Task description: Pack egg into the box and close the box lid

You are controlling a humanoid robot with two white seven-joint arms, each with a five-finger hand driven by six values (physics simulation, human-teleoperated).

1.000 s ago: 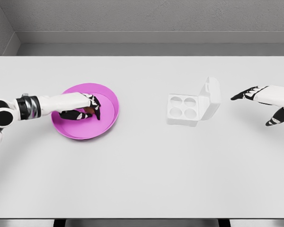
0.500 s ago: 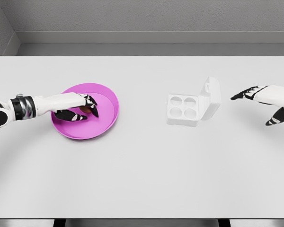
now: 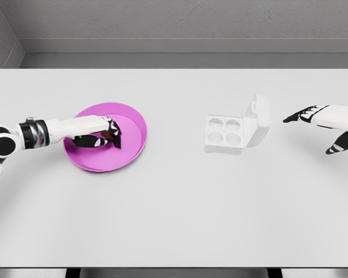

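A magenta plate lies on the left part of the white table. Over its middle, my left hand has its fingers curled around a small brown egg, of which only a sliver shows. A white egg box with four round cups sits right of centre, its lid standing open on the right side. All four cups look bare. My right hand hovers to the right of the box with fingers spread, holding nothing.
A grey wall runs along the table's far edge. The table's front edge lies near the bottom of the view.
The left hand shifted slightly over the plate and closed its fingers more tightly around the egg. The right hand and the box stayed put.
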